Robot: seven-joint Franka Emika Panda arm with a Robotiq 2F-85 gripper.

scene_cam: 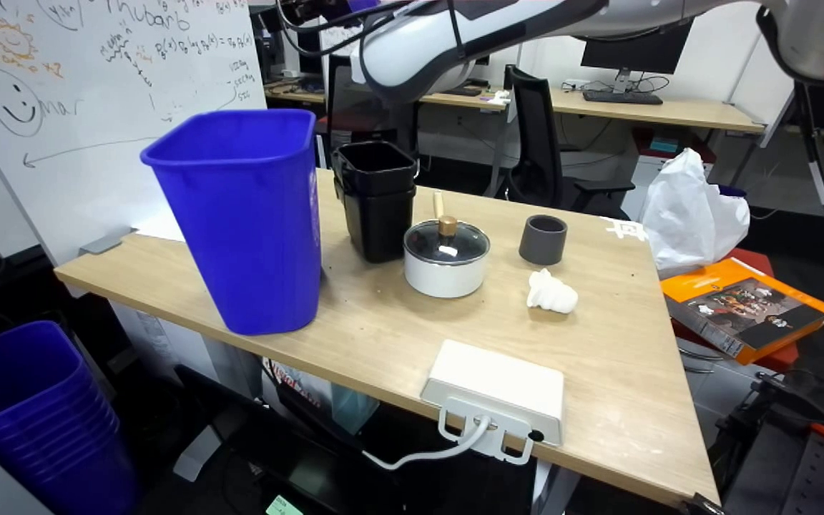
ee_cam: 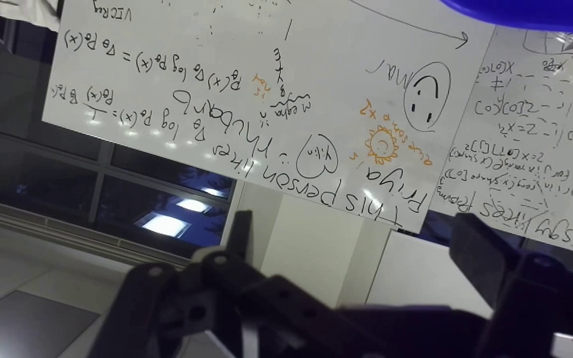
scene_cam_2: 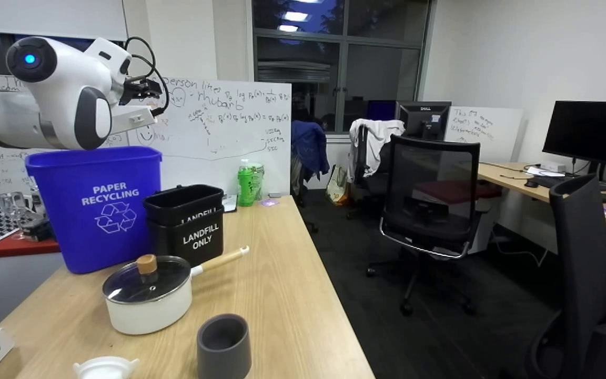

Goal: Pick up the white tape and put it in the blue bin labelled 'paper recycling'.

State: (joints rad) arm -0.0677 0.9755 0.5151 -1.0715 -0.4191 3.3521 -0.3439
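Observation:
The blue bin [scene_cam: 240, 229] stands upright on the table in both exterior views; its "PAPER RECYCLING" label faces the camera in an exterior view [scene_cam_2: 116, 210]. Its rim also shows at the top of the wrist view [ee_cam: 540, 14]. The floor inside the bin is hidden. My gripper [scene_cam_2: 148, 89] is raised above and beyond the bin's rim, pointing at the whiteboard. In the wrist view the gripper [ee_cam: 356, 219] is open, with its fingers wide apart and nothing between them. The white tape shows in both exterior views; it is on the table near the grey cup.
Beside the bin stand nested black bins [scene_cam_2: 192, 237], a white lidded pot [scene_cam: 446, 268] and a grey cup [scene_cam: 543, 239]. The white tape [scene_cam: 551, 293] and a white box with a cable [scene_cam: 494, 383] lie nearer the edge. A whiteboard [scene_cam: 97, 93] stands behind.

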